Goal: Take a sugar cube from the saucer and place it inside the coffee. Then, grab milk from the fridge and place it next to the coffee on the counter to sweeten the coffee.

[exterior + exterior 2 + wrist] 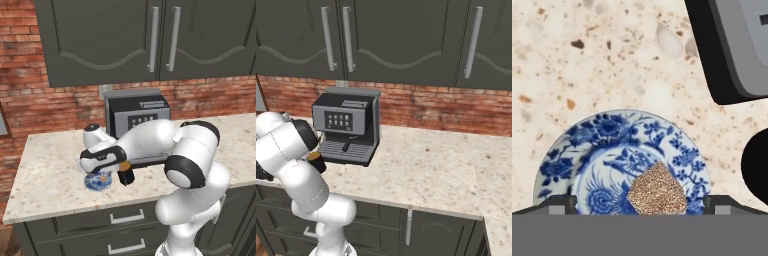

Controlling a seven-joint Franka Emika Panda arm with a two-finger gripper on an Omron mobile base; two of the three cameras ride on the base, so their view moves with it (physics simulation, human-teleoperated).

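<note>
Black-and-silver coffee machine against the brick wall, beneath dark cabinets.

The counter looks like speckled beige polished stone, the saucer like glossy blue-and-white glazed china, the sugar cube grainy and rough, the brick wall coarse and matt.

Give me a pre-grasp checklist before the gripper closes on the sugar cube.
1. Tiny tan granular sugar cube lies on the round blue-and-white patterned saucer: ok.
2. Cube between the two dark fingertips: ok, roughly centred, slightly towards one side.
3. Gripper open wide enough: ok, the tips stand wider than the cube.
4. Fingers low enough to pinch the cube: cannot tell.
5. Small black cup of coffee clear of the hand: not ok, right by the hand, beside the saucer.
6. Black-and-silver coffee machine out of the way: ok, behind on the beige speckled counter.
</note>
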